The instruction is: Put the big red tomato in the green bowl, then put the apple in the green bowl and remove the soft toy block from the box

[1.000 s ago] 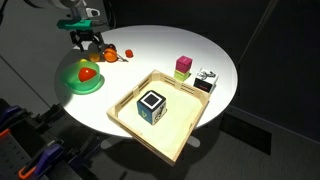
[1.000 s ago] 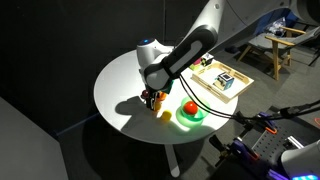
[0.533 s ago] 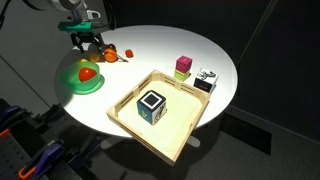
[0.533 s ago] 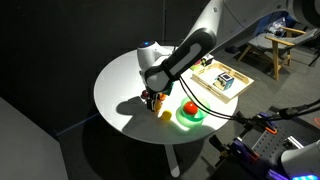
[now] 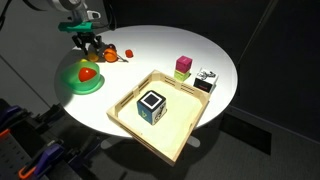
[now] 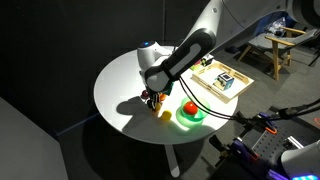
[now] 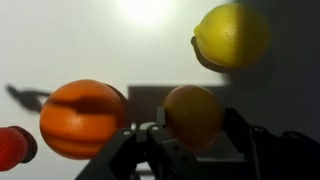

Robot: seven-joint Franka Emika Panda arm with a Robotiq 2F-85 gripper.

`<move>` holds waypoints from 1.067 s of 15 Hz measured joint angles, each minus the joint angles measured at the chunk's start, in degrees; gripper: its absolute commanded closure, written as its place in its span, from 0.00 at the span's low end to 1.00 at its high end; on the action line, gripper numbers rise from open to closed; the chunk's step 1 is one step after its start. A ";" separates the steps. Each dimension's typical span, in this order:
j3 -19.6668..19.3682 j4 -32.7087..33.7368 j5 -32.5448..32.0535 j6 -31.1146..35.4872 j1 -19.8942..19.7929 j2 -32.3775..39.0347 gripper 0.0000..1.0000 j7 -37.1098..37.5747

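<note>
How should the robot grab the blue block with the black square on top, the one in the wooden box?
Probably from straight above, pinching two opposite blue-teal sides of the soft toy block. It stands upright in the box, clear of the walls, so those flat sides are free; the raised walls would hinder a sideways approach.

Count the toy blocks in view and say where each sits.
4. One teal block sits inside the wooden tray; a pink block stacked on a green block and a black-and-white block stand on the table just outside the tray. None seems hidden.
</note>
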 measured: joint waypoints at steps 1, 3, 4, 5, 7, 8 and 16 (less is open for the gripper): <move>-0.01 0.00 0.00 -0.01 0.00 -0.02 0.64 0.03; -0.02 0.00 0.00 -0.07 0.00 -0.17 0.64 0.23; -0.02 0.00 0.00 -0.22 0.02 -0.39 0.64 0.39; -0.02 0.00 0.00 -0.43 0.05 -0.68 0.64 0.62; -0.02 -0.05 0.00 -1.20 0.16 -1.51 0.64 1.42; -0.03 -0.11 0.00 -1.64 0.26 -2.03 0.64 1.90; -0.30 -3.10 0.00 -7.99 1.29 -8.50 0.64 6.60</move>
